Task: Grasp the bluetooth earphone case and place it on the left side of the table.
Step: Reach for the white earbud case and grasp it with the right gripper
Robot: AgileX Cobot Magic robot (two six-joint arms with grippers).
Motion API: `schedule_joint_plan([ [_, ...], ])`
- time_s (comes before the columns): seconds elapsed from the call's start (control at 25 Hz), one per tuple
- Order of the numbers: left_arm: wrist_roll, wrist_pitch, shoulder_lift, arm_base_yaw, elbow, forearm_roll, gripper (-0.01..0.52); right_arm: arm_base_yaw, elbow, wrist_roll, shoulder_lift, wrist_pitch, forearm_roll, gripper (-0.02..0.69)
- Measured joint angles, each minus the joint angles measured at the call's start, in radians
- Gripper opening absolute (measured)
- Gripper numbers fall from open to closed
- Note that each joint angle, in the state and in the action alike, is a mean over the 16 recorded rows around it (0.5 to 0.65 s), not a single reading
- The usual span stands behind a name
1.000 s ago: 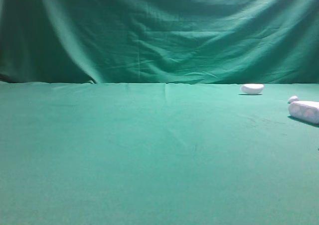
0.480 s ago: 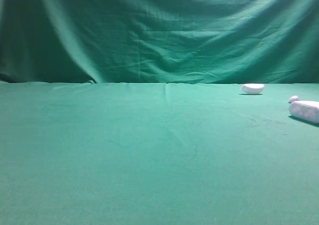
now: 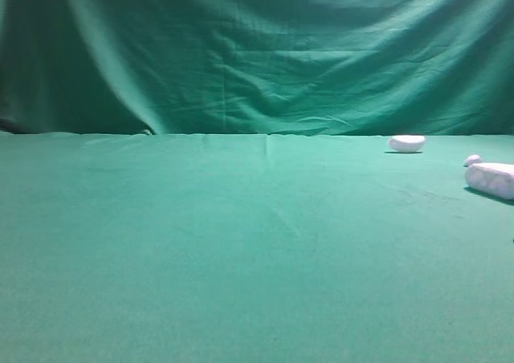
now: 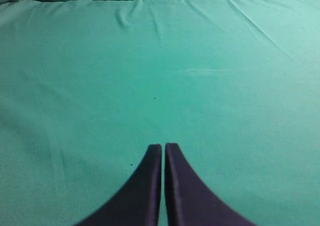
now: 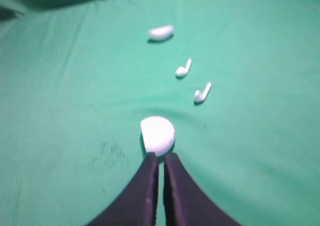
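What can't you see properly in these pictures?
- Bluetooth earphone case: cut off by the right edge in the high view; in the right wrist view its near end sits behind the shut right claw.
- Two earbuds: blurry in the right wrist view; only one speck shows in the high view.
- Both arms: out of the high view.

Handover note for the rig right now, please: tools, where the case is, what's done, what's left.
Left tool: shut, holding nothing, over bare table.
Right tool: shut, holding nothing, tips right behind the earphone case; contact can't be told.
Case lies at the table's far right edge. Two loose earbuds and a small white piece lie beyond it.
Done: nothing yet.
Left: open the right tool, grasp the case, place it on the left side.
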Motion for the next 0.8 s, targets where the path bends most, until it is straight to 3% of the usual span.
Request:
schedule_joint_plan([
  [0.4, 0.000, 0.000, 0.000, 0.000, 0.000, 0.000, 0.000, 0.125, -0.219, 0.034, 0.416, 0.124, -0.153, 0.024],
  [0.52, 0.000, 0.000, 0.000, 0.000, 0.000, 0.000, 0.000, 0.161, -0.259, 0.061, 0.527, 0.093, -0.203, 0.086],
  [0.8, 0.000, 0.000, 0.000, 0.000, 0.000, 0.000, 0.000, 0.189, -0.309, 0.094, 0.735, -0.027, -0.260, 0.313],
])
